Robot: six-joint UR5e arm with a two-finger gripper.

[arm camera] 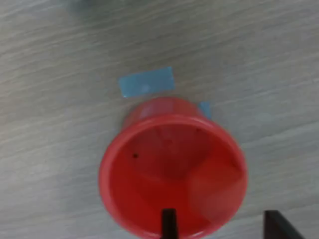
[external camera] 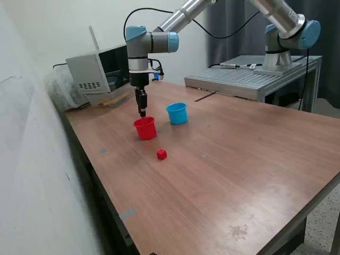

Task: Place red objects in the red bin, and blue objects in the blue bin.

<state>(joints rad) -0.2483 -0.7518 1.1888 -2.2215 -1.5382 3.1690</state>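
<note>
The red cup (external camera: 145, 128) stands on the wooden table, with the light-blue cup (external camera: 177, 113) just to the exterior view's right of it. My gripper (external camera: 142, 111) hangs straight above the red cup's mouth. In the wrist view the red cup (arm camera: 149, 149) fills the frame and my gripper (arm camera: 222, 226) is open, with both dark fingertips (arm camera: 169, 224) apart over the cup. A paler red cube-like shape (arm camera: 215, 188) lies inside the cup. One red cube (external camera: 161, 154) sits on the table in front of the red cup. No blue cubes show.
A grey box with a dark screen (external camera: 101, 71) stands at the table's back corner. A metal bench (external camera: 249, 79) and the arm's base are behind the table. Pale blue tape marks (arm camera: 147, 81) lie on the wood by the red cup.
</note>
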